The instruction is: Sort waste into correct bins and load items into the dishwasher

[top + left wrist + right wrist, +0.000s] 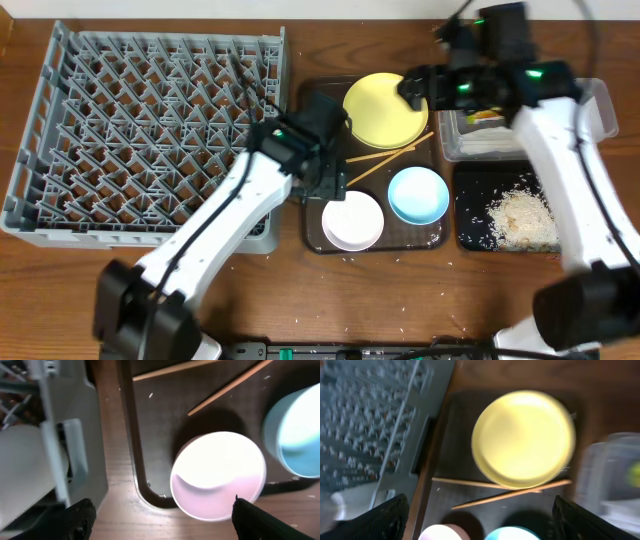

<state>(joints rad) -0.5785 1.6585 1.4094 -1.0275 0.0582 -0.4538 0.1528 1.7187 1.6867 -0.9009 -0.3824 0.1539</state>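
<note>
Wood table, both grippers spread above the serving tray

Brown wooden table [60,290] carries the grey dish rack [25,170] at left. Its right edge is just beside the dark brown serving tray [432,232], with only a narrow strip of wood between them. Close on the tray's right sit the black tray [475,190] with a heap of rice grains [522,218] and, behind it, the clear tub [603,105]. The tub holds the green-and-yellow wrapper [487,117] and something white, partly under the right arm. Loose grains also dot the table near the front edge.

On the serving tray: yellow plate [388,110] at back, two chopsticks [390,152] across the middle, white bowl [352,221] front left, light blue bowl [418,194] front right. The bowls are nearly touching.

Left gripper [162,520] hangs over the tray's front-left corner, fingers wide apart, nothing between them. The white bowl is just ahead of the fingertips in the wrist view. Right gripper [487,517] is likewise spread and empty, above the plate and chopsticks.

Overhead hides the left fingertips under the arm's black wrist; the wrist view shows them. Left wrist view cuts the blue bowl at the right edge and shows a blurred whitish shape by the rack corner, not identifiable. Right wrist view is blurred, and the tub is only a smear at right. The black tray appears only overhead.
</note>
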